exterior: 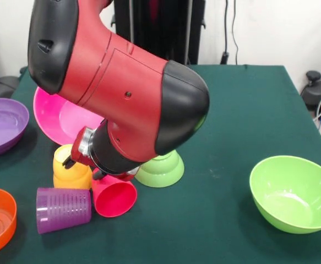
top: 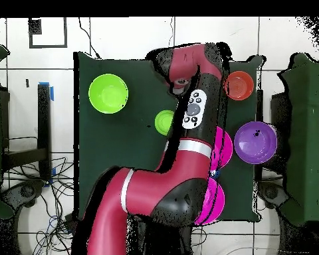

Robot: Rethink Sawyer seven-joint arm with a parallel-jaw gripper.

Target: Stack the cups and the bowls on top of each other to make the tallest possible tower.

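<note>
We see bright, even light falling from above in both views. The dark green cloth surface (exterior: 248, 110) shows only soft, short shadows. Gloss highlights sit on the glossy red and black robot arm (exterior: 121, 88) above the end effector; its nearest casing looks slightly soft.

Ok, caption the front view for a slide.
Sawyer arm reaching among three cups: yellow, red, purple.
</note>
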